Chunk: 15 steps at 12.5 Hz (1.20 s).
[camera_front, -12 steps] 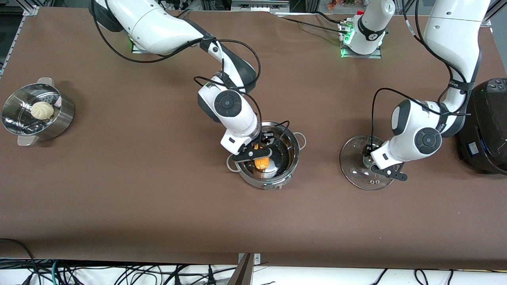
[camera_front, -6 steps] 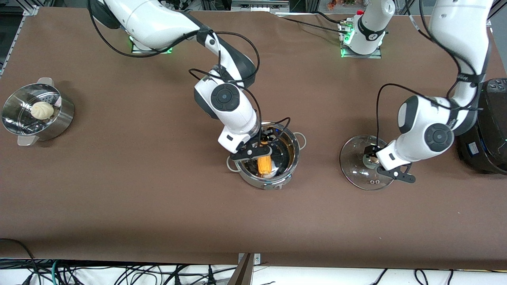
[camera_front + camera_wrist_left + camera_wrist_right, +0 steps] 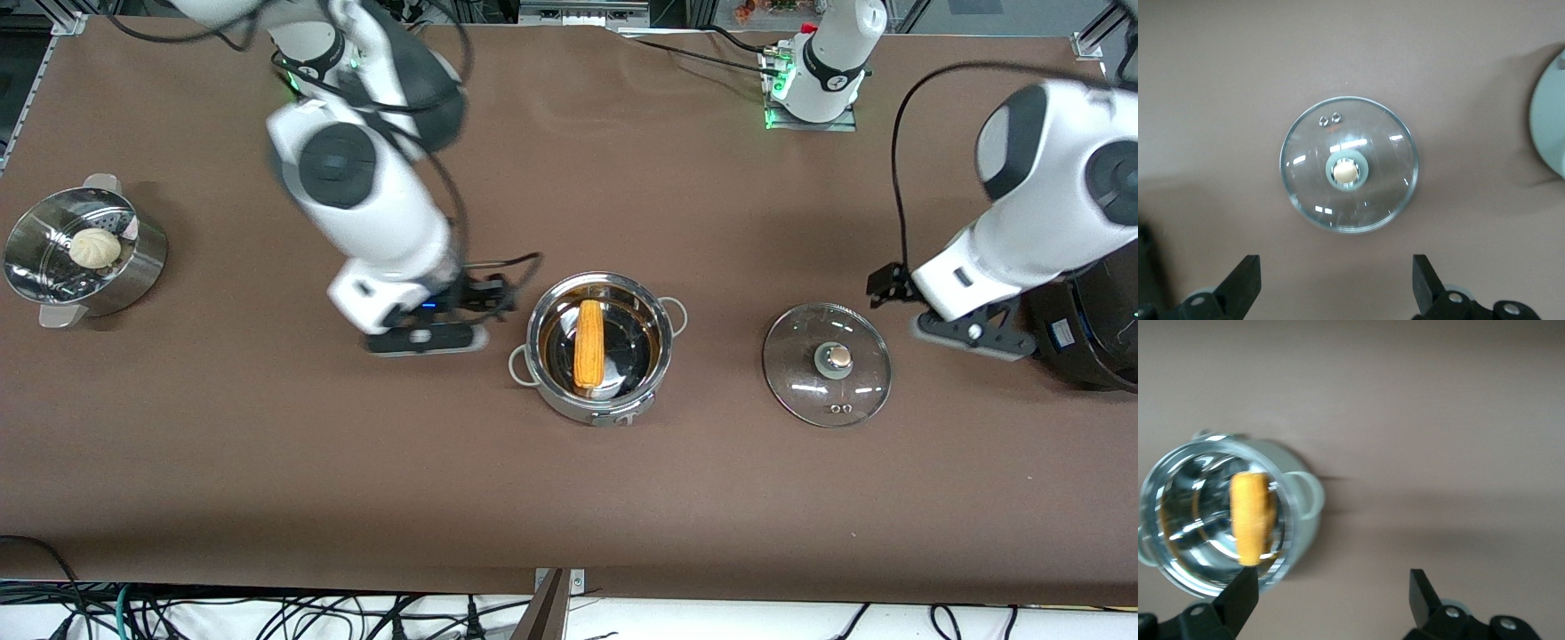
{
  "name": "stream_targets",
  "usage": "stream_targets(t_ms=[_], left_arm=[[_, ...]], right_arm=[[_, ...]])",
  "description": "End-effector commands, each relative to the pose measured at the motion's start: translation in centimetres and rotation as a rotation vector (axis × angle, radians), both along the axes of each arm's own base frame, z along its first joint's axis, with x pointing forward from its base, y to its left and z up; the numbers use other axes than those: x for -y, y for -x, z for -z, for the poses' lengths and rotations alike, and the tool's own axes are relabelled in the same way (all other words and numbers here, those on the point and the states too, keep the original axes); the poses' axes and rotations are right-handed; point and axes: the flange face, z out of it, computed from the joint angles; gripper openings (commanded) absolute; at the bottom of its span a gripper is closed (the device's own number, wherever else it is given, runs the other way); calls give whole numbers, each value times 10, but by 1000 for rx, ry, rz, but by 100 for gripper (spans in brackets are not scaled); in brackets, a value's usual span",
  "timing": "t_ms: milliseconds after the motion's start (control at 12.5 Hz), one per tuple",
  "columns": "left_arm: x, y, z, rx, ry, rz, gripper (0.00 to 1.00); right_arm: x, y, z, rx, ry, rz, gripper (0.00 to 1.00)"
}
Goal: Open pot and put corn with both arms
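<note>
While both arms hang clear, stock reads: worktop (image 3: 267,462); steel pot (image 3: 613,404), rigid, slick, lift by loop handles, beside empty, spread right gripper (image 3: 427,338); glass lid (image 3: 805,391), fragile, take by knob, beside empty, spread left gripper (image 3: 965,333); corn cob (image 3: 588,344), light, inside pot.
</note>
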Motion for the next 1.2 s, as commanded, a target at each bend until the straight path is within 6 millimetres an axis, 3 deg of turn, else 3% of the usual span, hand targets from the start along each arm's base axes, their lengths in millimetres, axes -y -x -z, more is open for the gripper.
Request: stream_targets(t_ms=[0, 240, 320, 400, 480, 560, 720, 800, 960, 1120], left_arm=[[1, 16, -57, -40, 20, -72, 100], [-4, 28, -105, 26, 28, -102, 100], [-12, 31, -112, 35, 30, -112, 100], [-30, 31, -115, 40, 36, -141, 100], [-31, 30, -113, 43, 37, -145, 100], [-33, 27, -107, 58, 39, -148, 100], [-29, 33, -99, 67, 40, -149, 100], [-30, 38, -92, 55, 41, -153, 100], [-43, 48, -88, 53, 80, -190, 100], [-43, 55, -83, 39, 91, -194, 100]], right_arm=[[89, -5, -35, -87, -3, 102, 100], [177, -9, -45, -176, 49, 216, 100], [195, -8, -52, -173, 50, 212, 100], [216, -9, -50, -196, 57, 178, 100], [232, -5, -47, -240, 70, 113, 100], [262, -2, -42, -298, 66, 63, 100], [308, 6, -48, -301, 52, 14, 100], [318, 22, -48, -302, 69, 34, 100], [312, 48, -43, -171, 97, 49, 100], [309, 62, -39, -142, 78, 83, 100]])
